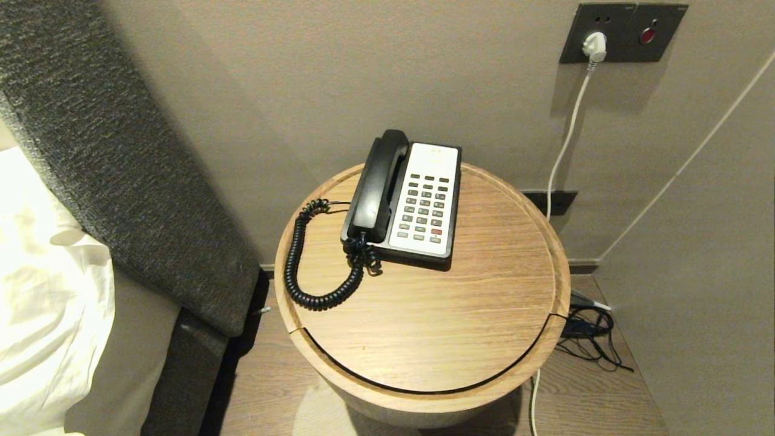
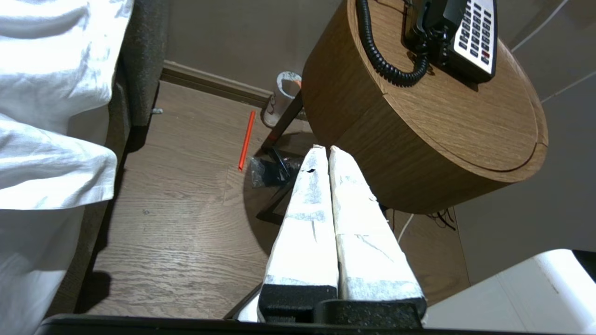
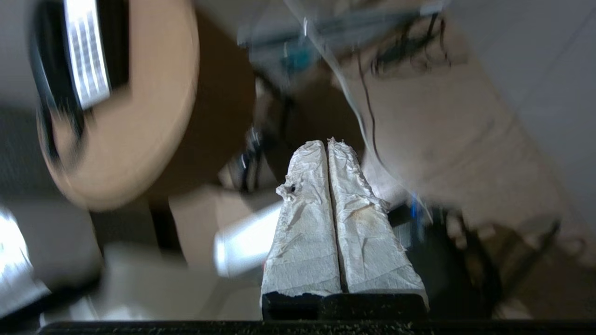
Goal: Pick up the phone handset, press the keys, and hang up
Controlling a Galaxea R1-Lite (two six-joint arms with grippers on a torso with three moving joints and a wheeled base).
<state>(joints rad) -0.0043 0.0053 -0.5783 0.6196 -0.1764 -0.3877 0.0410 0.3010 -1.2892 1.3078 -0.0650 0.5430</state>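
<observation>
The long black phone handset [image 1: 378, 184] lies in its cradle on the left side of the phone base [image 1: 427, 200], whose white panel carries the keys [image 1: 427, 209]. Its black coiled cord [image 1: 303, 266] loops over the round wooden table [image 1: 424, 321]. Neither gripper shows in the head view. In the left wrist view my left gripper [image 2: 325, 149] is shut and empty, higher than the table top, with the cord [image 2: 386, 70] and keys [image 2: 475, 32] lower than it. My right gripper [image 3: 326, 143] is shut and empty, higher than the table's rim [image 3: 139, 139].
A bed with white linen [image 1: 42, 303] and a dark padded headboard [image 1: 121, 169] stand left of the table. A wall socket with a white plug [image 1: 594, 45] and cable is at the back right. Tangled wires [image 1: 590, 339] lie on the floor right of the table; an orange stick [image 2: 246, 139] lies left.
</observation>
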